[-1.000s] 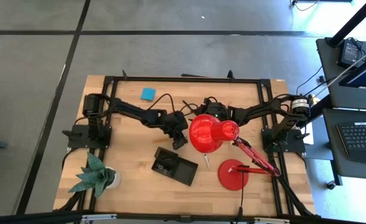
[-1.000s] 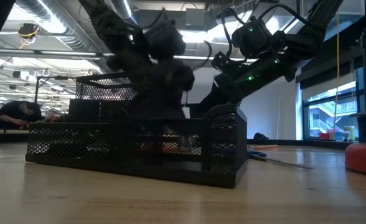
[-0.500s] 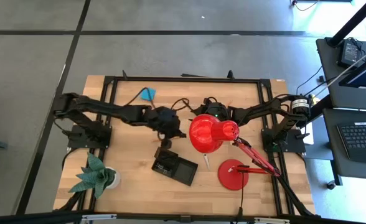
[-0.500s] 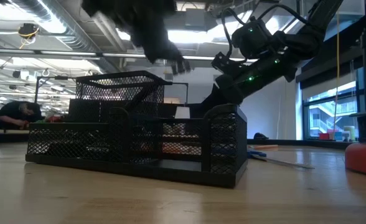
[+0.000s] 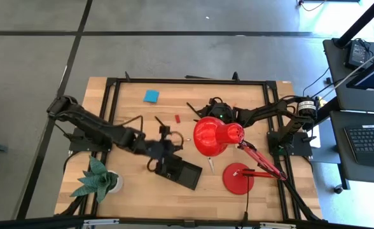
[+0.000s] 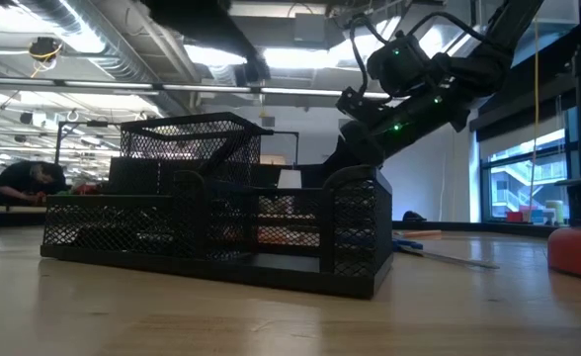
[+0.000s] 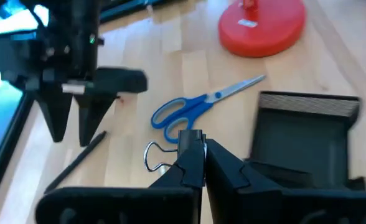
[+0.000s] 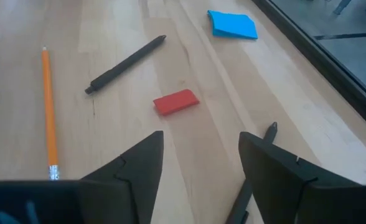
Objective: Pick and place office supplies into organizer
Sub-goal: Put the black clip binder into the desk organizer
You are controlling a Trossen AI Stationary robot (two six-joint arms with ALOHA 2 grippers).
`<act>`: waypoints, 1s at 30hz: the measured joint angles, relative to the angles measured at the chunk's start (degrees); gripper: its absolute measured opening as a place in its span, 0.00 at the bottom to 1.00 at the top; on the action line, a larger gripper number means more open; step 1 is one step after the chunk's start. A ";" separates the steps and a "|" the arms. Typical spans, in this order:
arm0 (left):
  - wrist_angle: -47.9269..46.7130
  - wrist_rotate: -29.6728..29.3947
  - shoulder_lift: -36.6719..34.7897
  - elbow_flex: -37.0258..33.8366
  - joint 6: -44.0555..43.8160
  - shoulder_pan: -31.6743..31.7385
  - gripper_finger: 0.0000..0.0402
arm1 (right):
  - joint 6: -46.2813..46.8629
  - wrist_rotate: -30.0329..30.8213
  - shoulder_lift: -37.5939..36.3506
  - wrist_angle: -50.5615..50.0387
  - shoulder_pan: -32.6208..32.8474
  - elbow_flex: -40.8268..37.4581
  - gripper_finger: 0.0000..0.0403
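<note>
My left gripper (image 7: 203, 163) is shut on a black binder clip (image 7: 191, 138) and hangs above the table just past the far left end of the organizer (image 5: 180, 170), a low black mesh tray (image 7: 301, 134). Blue-handled scissors (image 7: 195, 109) lie on the wood beyond the clip. My right gripper (image 8: 198, 162) stands open and low over the far middle of the table (image 5: 200, 113). In front of it lie a red piece (image 8: 177, 101), a black pen (image 8: 126, 64), an orange pencil (image 8: 47, 106) and a blue sticky-note pad (image 8: 233, 25). A second pen (image 8: 258, 165) lies by one of its fingers. My left gripper pinches the clip's black body (image 7: 192, 144) between its two fingers. The fingers slant down toward the table's right side. One wire handle (image 7: 153, 157) sticks out sideways from the hold. The clip is lifted clear of the table.
The red desk lamp's shade (image 5: 212, 135) hangs over the table's middle, right of my left gripper, and its round base (image 5: 238, 178) stands near the front right. A green paper plant (image 5: 98, 178) sits at the front left. The black frame rail (image 5: 187, 81) runs along the far edge.
My left gripper, shut all the while, has risen out of the low view's middle. It has drawn back from beside the lamp shade toward the table's near left and rolled its wrist. It now hangs by the organizer's far left end.
</note>
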 joint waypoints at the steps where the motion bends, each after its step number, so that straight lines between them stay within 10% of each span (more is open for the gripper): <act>1: 0.11 -1.01 0.00 0.00 -0.01 -1.29 0.01 | 0.02 0.00 0.00 -0.02 0.00 0.01 0.53; 30: -5.84 -7.57 15.10 0.00 -10.64 -15.97 0.01 | 4.78 0.00 0.00 -0.80 0.00 0.01 0.53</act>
